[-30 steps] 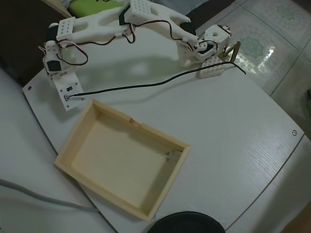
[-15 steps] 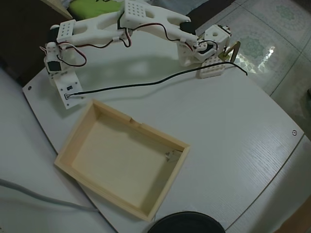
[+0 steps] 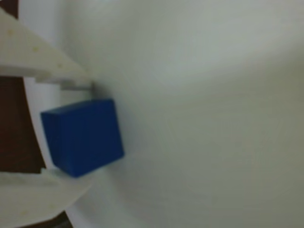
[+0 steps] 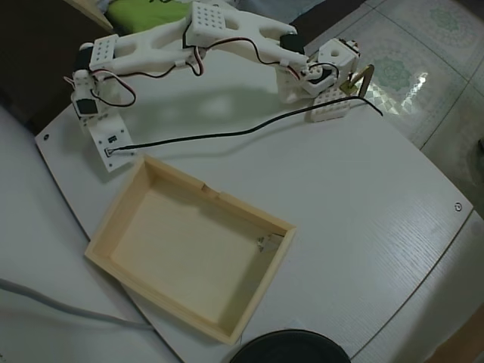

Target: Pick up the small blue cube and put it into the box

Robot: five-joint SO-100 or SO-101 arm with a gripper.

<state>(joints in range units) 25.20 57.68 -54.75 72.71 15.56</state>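
In the wrist view the small blue cube point(image 3: 83, 137) sits on the white table between my two white fingers. My gripper point(image 3: 89, 128) is open around it. The lower finger point(image 3: 42, 194) touches the cube's bottom corner, and a narrow gap separates the upper finger point(image 3: 42, 57) from the cube's top. In the overhead view the arm reaches across the far side of the table, and the gripper point(image 4: 333, 98) points down near the far right edge, hiding the cube. The pale wooden box point(image 4: 121, 219) lies well away, in the lower left middle of the table.
The table's curved edge point(image 3: 33, 123) runs just behind the cube, with dark floor beyond. A black cable point(image 4: 227, 134) crosses the table from the arm's base point(image 4: 102, 128). A small white piece point(image 4: 266, 243) lies inside the box. A black round object point(image 4: 291, 348) is at the near edge.
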